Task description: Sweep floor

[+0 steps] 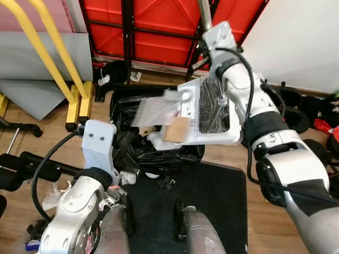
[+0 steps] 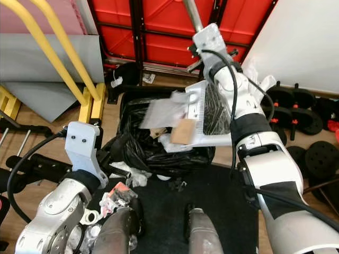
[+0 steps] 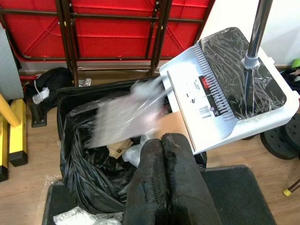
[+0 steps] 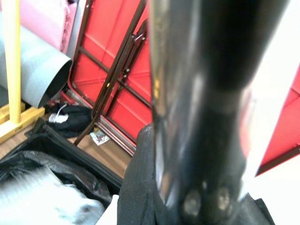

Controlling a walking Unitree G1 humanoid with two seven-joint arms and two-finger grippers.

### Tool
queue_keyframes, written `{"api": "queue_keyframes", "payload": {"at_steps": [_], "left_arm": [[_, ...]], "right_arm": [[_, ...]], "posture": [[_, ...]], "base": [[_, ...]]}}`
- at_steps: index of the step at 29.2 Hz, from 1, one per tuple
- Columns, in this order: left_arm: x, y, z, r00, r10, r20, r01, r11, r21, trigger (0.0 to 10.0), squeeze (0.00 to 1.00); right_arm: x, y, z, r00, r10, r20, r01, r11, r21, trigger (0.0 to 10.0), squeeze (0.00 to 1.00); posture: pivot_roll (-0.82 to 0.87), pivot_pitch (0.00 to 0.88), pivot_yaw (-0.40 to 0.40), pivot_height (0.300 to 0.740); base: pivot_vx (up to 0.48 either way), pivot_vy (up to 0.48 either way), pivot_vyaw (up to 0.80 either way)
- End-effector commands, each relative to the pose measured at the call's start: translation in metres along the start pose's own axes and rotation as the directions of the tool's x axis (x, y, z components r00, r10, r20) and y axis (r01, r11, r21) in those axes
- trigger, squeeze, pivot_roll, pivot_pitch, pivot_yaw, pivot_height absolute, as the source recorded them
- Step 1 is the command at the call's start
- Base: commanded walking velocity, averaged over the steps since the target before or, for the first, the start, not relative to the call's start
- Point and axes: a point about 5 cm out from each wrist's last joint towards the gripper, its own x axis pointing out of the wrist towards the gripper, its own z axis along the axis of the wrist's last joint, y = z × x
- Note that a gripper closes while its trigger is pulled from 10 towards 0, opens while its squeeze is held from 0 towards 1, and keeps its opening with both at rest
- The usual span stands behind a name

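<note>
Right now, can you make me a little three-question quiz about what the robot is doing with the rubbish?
1. True or false: the white dustpan is tipped over the bin lined with a black bag.
2. Which pincer holds the dustpan's metal pole? A) left B) right
3. Fill in: a clear plastic wrapper and a brown piece of ____ are sliding off the dustpan.

Key: 1 true; 2 B, the right pincer, while the left pincer is shut and empty; 3 cardboard.
</note>
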Motion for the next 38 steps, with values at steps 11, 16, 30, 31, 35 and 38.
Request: {"api": "queue_keyframes", "payload": {"at_steps": [11, 16, 30, 31, 35, 38], "left_arm": [[-0.006, -0.005, -0.003, 0.999, -0.014, -0.04, 0.014, 1.0, 0.006, 10.0, 0.0], [-0.007, -0.005, -0.002, 0.999, -0.015, -0.045, 0.015, 1.0, 0.007, 10.0, 0.0], [0.002, -0.003, -0.006, 0.999, -0.007, -0.048, 0.007, 1.0, 0.009, 10.0, 0.0], [0.002, -0.003, -0.006, 0.999, -0.007, -0.048, 0.007, 1.0, 0.009, 10.0, 0.0], [0.007, -0.001, -0.009, 0.999, -0.003, -0.046, 0.004, 1.0, 0.011, 10.0, 0.0], [0.012, 0.003, -0.014, 0.998, 0.04, -0.052, -0.037, 0.998, 0.053, 10.0, 0.0]], "right_arm": [[0.006, -0.013, 0.011, 0.999, -0.052, 0.009, 0.053, 0.991, -0.124, 10.0, 0.0], [0.007, -0.015, 0.011, 0.998, -0.059, 0.006, 0.059, 0.985, -0.163, 10.0, 0.0], [0.001, -0.027, 0.026, 0.98, -0.095, 0.173, 0.044, 0.959, 0.28, 10.0, 0.0], [0.001, -0.027, 0.026, 0.98, -0.095, 0.173, 0.044, 0.959, 0.28, 10.0, 0.0], [-0.019, -0.021, 0.027, 0.952, -0.091, 0.293, -0.036, 0.915, 0.401, 10.0, 0.0], [-0.045, -0.004, 0.009, 0.953, -0.068, 0.295, -0.077, 0.888, 0.454, 10.0, 0.0]], "posture": [[-0.04, 0.417, -0.145, 0.74], [-0.04, 0.418, -0.144, 0.74], [-0.06, 0.361, -0.138, 0.74], [-0.06, 0.361, -0.138, 0.74], [-0.06, 0.318, -0.141, 0.74], [-0.07, 0.279, -0.14, 0.74]], "base": [[0.0, 0.0, 0.0], [0.0, 0.0, 0.0], [0.0, 0.0, 0.0], [0.0, 0.0, 0.0], [0.0, 0.0, 0.0], [0.32, 0.0, 0.0]]}}
